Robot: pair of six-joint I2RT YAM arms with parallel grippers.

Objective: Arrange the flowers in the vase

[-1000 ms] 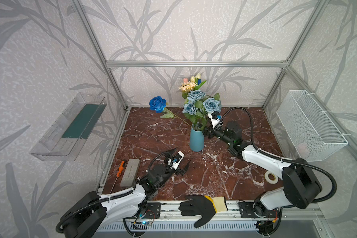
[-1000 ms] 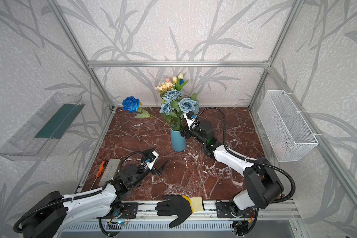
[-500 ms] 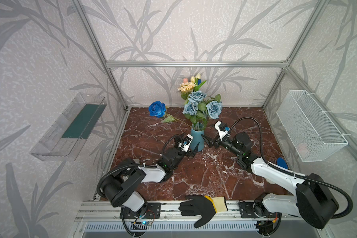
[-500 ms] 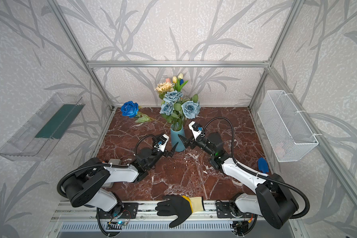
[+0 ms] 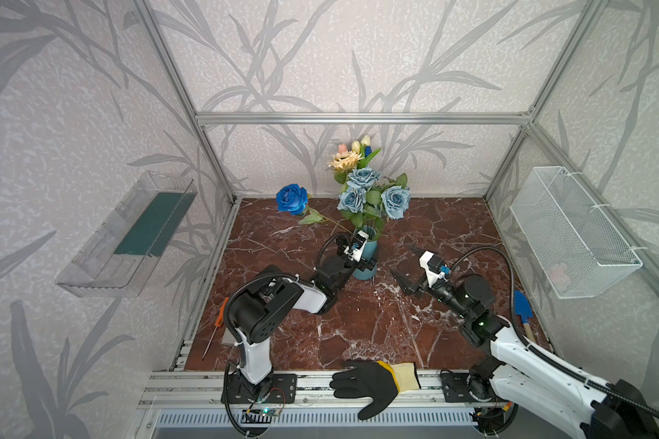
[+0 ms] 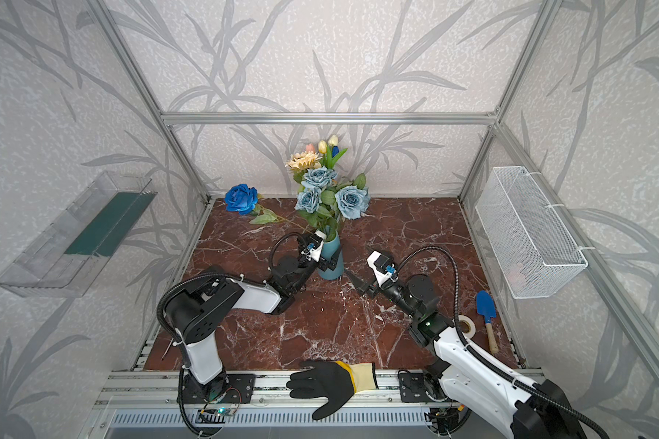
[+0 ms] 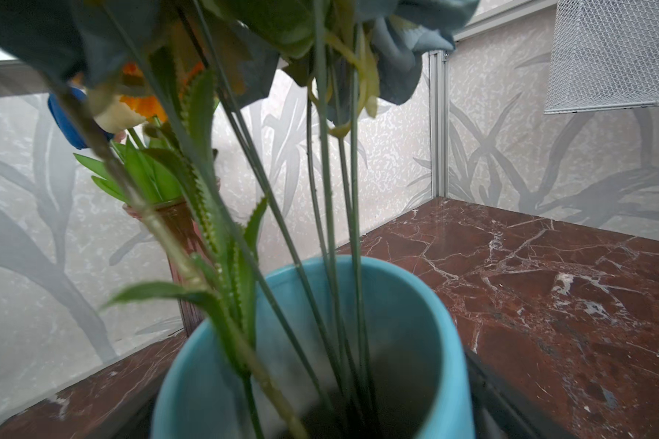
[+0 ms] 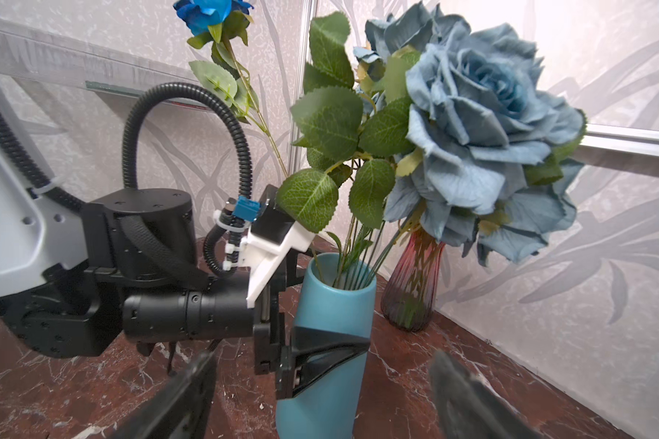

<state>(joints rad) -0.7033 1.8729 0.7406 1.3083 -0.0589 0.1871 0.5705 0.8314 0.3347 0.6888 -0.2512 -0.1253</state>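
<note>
Our left tool (image 5: 366, 263) stands open astride the vase (image 8: 335, 304), our right tool (image 5: 402, 260) open and empty beside it. The flowers (image 5: 371, 194) sit inside, top-heavy, so we fear a crooked squeeze could topple them.

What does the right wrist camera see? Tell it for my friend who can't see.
The left gripper straddles a blue vase, jaws open either side. Big dusty-blue roses and a deep-blue rose rise from it; a pink glass vase sits behind.
</note>
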